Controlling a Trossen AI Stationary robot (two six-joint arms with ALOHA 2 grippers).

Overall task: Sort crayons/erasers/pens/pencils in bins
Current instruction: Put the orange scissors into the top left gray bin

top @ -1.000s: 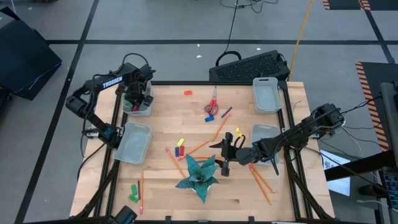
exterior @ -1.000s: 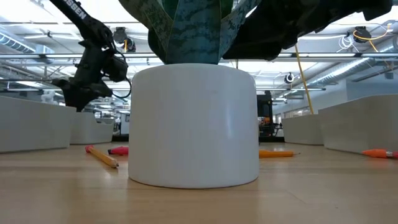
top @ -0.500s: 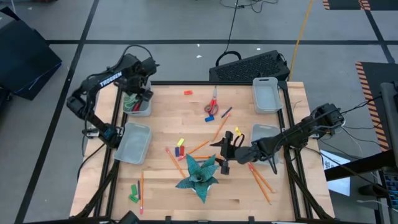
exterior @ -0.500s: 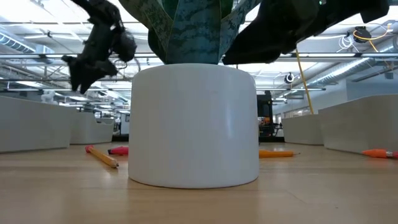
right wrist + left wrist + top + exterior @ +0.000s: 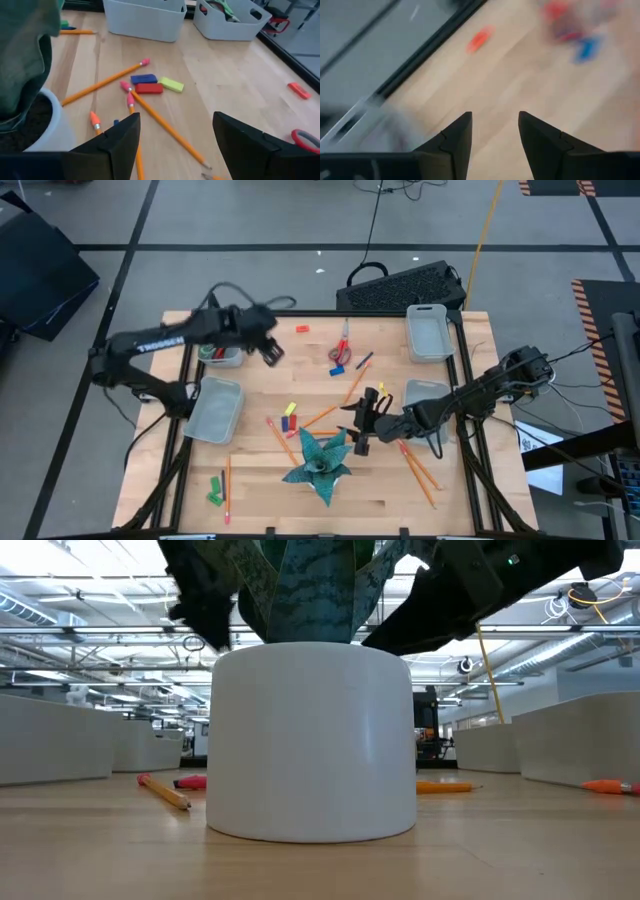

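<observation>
Wooden table (image 5: 300,380) carries four bins (image 5: 427,332), loose pencils (image 5: 352,388) and a pen (image 5: 363,361) near the scissors (image 5: 340,353). Left gripper (image 5: 272,351) hovers beside the far-left bin (image 5: 222,357), fingers (image 5: 455,137) apart and empty. Right gripper (image 5: 362,425) hangs by the potted plant (image 5: 320,460), its fingers (image 5: 117,142) wide apart above pencils.

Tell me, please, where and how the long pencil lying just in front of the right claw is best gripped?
Probably mid-shaft, from straight above: the pencil lies flat on the table, thin and long, with bare wood either side. Turn the open right claw so its fingers close across the shaft.
</observation>
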